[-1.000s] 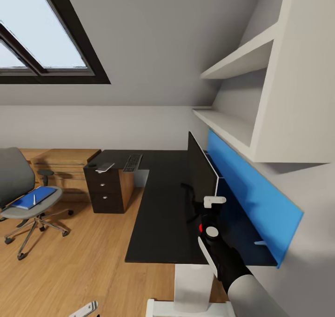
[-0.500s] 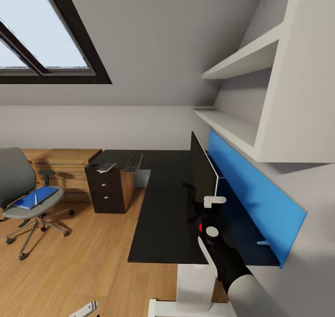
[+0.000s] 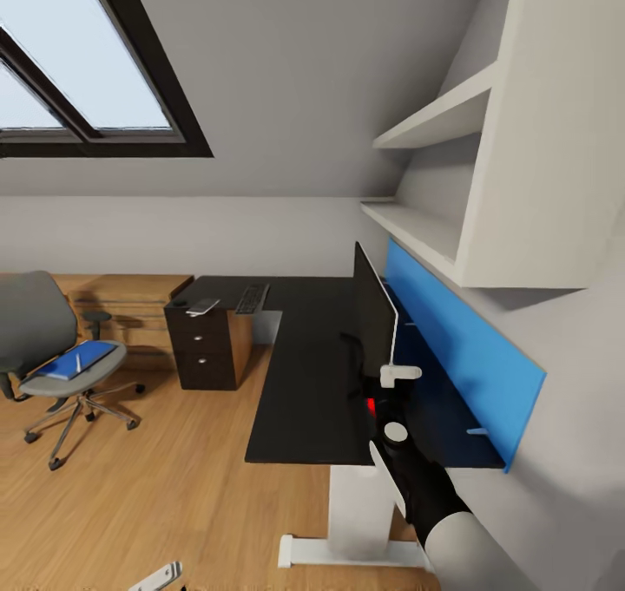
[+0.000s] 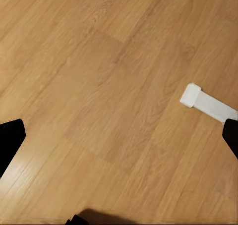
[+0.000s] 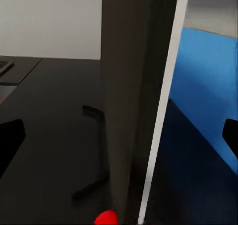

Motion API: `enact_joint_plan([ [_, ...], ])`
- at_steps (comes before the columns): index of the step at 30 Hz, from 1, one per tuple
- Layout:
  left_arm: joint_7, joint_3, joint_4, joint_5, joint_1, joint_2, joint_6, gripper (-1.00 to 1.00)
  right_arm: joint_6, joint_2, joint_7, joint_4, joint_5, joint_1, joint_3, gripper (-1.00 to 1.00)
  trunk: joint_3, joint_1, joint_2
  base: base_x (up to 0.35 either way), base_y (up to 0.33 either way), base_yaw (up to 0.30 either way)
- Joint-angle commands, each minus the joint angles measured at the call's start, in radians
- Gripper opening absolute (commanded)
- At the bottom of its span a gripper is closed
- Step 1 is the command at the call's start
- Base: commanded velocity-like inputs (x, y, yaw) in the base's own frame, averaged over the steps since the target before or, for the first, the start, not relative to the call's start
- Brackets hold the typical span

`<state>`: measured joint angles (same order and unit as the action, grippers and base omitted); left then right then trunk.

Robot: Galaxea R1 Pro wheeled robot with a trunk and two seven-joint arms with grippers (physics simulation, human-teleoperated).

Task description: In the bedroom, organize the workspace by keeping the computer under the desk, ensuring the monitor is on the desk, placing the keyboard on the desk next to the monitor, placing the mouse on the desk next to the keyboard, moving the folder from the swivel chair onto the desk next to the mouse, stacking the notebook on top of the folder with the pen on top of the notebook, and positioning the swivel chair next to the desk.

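I am watching the whole head view slide between the earlier pictures and this one: the desk [image 3: 304, 374] and swivel chair [image 3: 39, 331] sit a little differently in frame, which I read as my base or head turning, not the furniture moving. The monitor [image 3: 375, 318] is standing on the desk edge-on to me, close against the blue wall panel [image 3: 460, 348], so that part of the task looks settled. The right gripper [image 5: 119, 136] is reaching at the monitor's near edge; in the right wrist view its two dark fingertips are sitting at the far sides of the picture with the screen's thin edge between them, so the jaws are spread wide and holding nothing. The keyboard [image 3: 251, 298] is lying at the far end of the desk, well apart from the monitor, with a small pale flat thing just beside it above the drawer unit [image 3: 208, 348]; I cannot tell what that is. The folder [image 3: 74, 361] is resting on the chair seat with a thin pale pen [image 3: 78, 361] on it; the notebook is too small to pick out. The left gripper [image 4: 119, 136] is hanging over bare wood floor [image 4: 99, 86], fingertips wide apart, near a white desk foot [image 4: 206, 103]. Most of the sorting is waiting to be done.
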<state>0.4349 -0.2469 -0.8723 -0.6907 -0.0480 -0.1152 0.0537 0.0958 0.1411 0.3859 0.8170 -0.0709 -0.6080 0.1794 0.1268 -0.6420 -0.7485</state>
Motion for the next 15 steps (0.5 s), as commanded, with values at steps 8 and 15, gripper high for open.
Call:
enact_joint_plan([
  [8, 0.008, -0.005, -0.002, -0.004, 0.0, -0.001, 0.003, 1.0, -0.001, 0.0, 0.011, -0.022, -0.007, -0.001, 0.002, 1.0, 0.002, 0.0, -0.001, -0.337, 0.0, 0.0],
  [15, 0.008, -0.004, -0.002, -0.005, 0.0, -0.001, 0.004, 1.0, 0.004, -0.004, 0.017, -0.033, -0.007, 0.05, 0.0, 1.0, 0.002, 0.0, -0.001, -0.337, 0.0, 0.0],
])
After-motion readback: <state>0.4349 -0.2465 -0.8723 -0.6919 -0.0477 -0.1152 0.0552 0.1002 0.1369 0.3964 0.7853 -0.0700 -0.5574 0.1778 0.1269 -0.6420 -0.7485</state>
